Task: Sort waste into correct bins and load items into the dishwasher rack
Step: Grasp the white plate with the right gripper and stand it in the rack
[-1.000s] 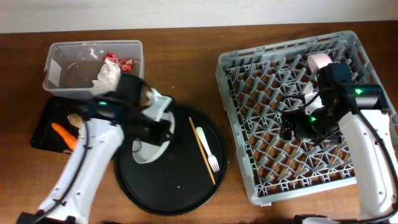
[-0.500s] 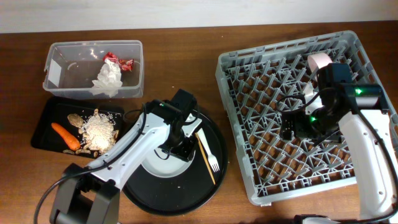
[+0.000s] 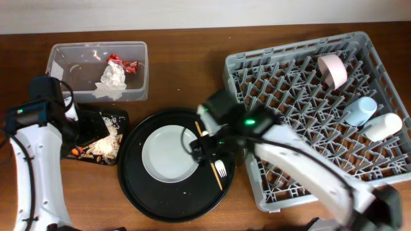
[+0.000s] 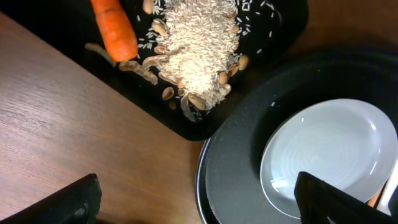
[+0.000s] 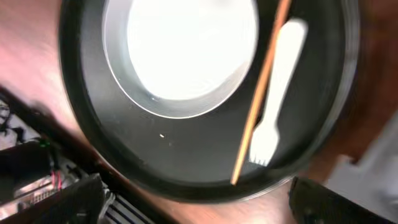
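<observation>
A white plate lies flat and empty on the round black tray. To its right on the same tray lie a white plastic fork and a wooden chopstick. My right gripper hovers open over the fork and chopstick, holding nothing. Off to the left, my left gripper stands open and empty above the edge of the black waste tray, which holds rice and a carrot.
A clear bin at the back left holds a red wrapper and crumpled tissue. The grey dishwasher rack on the right carries a pink cup, a blue cup and a white cup.
My left gripper opened, left the plate flat on the round tray and drew back to the left. My right arm swung from the rack over to the fork and chopstick.
</observation>
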`<act>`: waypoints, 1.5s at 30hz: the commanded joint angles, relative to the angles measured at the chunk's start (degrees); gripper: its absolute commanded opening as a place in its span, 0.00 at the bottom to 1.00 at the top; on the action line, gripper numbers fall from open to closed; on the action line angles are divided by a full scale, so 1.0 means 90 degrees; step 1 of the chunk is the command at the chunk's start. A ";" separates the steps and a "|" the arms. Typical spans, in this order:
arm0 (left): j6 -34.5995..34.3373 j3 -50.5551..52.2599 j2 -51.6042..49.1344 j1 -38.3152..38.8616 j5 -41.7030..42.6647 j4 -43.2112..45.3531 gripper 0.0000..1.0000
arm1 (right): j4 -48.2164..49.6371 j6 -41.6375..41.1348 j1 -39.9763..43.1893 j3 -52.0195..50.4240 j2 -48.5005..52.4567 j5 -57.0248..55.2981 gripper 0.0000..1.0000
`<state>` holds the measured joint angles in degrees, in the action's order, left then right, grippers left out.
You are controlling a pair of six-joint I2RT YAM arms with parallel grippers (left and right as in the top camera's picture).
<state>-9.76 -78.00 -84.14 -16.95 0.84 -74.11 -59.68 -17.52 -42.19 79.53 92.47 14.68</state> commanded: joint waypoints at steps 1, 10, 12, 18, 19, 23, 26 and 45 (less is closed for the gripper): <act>-0.0058 -0.0066 0.0107 -0.0029 0.0148 0.0005 0.99 | 0.0318 -0.1375 -0.0459 0.0068 0.1110 -0.0027 0.97; -0.0058 -0.0063 0.0107 -0.0029 0.0151 0.0007 0.99 | 0.1443 -0.3118 -0.0690 0.0056 0.2929 -0.0321 0.49; -0.0058 -0.0063 0.0107 -0.0029 0.0151 0.0007 0.99 | 0.1552 -0.3113 -0.0690 0.0056 0.2936 -0.0457 0.31; -0.0058 -0.0063 0.0107 -0.0029 0.0151 0.0007 0.99 | 0.1486 -0.2718 -0.0493 0.0272 0.2472 -0.1353 0.04; -0.0056 -0.0063 0.0107 -0.0029 0.0151 0.0007 0.99 | 0.1394 -0.2618 -0.0386 0.0362 0.2319 -0.1474 0.04; -0.0056 -0.0063 0.0107 -0.0029 0.0148 0.0010 0.99 | 0.0729 -0.1056 0.0444 0.0933 0.0894 -0.2516 0.04; -0.0056 -0.0063 0.0107 -0.0029 0.0151 0.0010 0.99 | 0.0736 0.0634 0.1440 0.1421 -0.0347 -0.4340 0.04; -0.0058 -0.0063 0.0107 -0.0029 0.0148 0.0029 0.99 | 0.2159 0.0838 0.3623 0.0376 0.1243 -0.8757 0.04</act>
<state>-9.76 -78.00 -84.12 -17.02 1.67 -74.06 -40.18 -7.51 -9.72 85.86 103.72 -67.96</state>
